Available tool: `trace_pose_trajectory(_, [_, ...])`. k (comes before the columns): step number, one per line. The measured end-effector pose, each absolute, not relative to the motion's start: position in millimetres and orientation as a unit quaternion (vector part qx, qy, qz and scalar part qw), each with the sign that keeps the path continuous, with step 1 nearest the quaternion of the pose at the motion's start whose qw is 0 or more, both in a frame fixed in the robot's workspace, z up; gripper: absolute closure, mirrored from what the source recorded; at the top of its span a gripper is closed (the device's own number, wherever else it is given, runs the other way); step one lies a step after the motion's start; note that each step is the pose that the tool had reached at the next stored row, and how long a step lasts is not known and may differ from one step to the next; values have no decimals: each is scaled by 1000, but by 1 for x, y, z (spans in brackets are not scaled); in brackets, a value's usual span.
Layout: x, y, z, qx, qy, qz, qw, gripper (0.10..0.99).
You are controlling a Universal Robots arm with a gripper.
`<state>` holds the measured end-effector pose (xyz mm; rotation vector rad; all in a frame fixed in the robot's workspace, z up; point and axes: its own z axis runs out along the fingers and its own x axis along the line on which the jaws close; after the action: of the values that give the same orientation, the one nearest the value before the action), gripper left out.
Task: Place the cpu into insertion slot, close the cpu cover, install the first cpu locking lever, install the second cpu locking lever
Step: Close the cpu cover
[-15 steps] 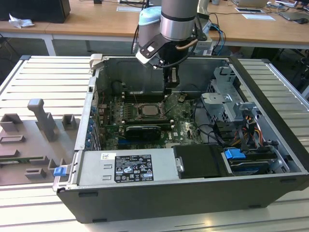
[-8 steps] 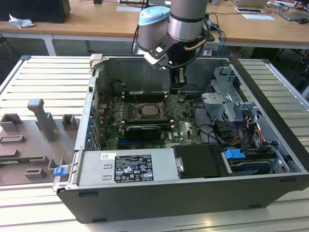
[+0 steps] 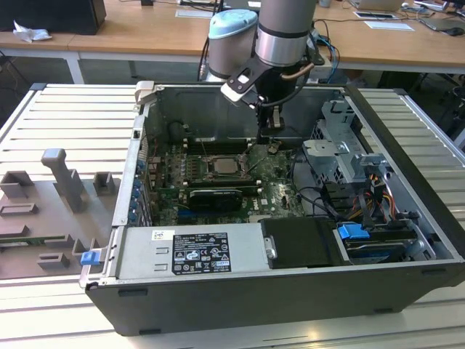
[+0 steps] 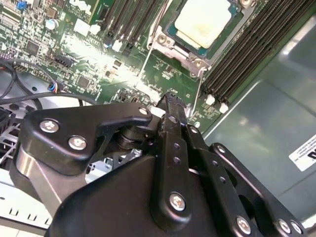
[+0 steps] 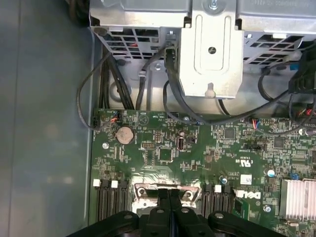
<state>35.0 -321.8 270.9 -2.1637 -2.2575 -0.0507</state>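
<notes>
The cpu [image 4: 202,22], a pale silver square, lies in the insertion slot [image 3: 221,166] on the green board. The silver frame of the cpu cover [image 4: 190,54] lies flat around it. Two thin wire locking levers [image 4: 146,61] run out from the socket's corners over the board. My gripper [image 3: 272,144] hangs inside the case, a little toward the exterior view's right of the socket and above the board. Its black fingers [image 5: 170,195] are pressed together with nothing between them, and the tips [image 4: 173,101] point down at the board just beside the socket's edge.
Black memory slots [image 4: 256,44] flank the socket. A metal drive cage [image 3: 341,156] with cables [image 3: 320,200] stands at the exterior view's right. The power supply [image 3: 189,251] lies along the near case wall. Grey fixtures [image 3: 65,182] sit on the table outside.
</notes>
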Motion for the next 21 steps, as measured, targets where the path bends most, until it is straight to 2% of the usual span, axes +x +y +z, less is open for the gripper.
trace_pose_trajectory(12, [60,-322,266,-692,-722,-12,11,980])
trace_pose_trajectory(21, [50,-322,256,-692,-722,-11,12,980])
